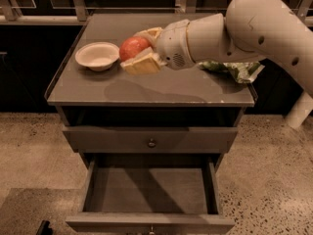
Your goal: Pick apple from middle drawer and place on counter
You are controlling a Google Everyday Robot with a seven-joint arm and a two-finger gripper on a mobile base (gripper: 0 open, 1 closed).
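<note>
The red-orange apple [133, 47] is held between the yellowish fingers [143, 64] of my gripper [137, 49], which is shut on it. The gripper holds the apple above the grey-brown counter [161, 89], just right of the white bowl. My white arm reaches in from the upper right. The middle drawer [149, 190] stands pulled open below, its flat floor bare, with a small knob on its front edge.
A white bowl [97, 56] sits on the counter's left part. A green-and-white snack bag [234, 70] lies at the counter's right edge, partly behind my arm. The shut top drawer panel [151, 140] with a round knob is under the counter. Speckled floor surrounds the cabinet.
</note>
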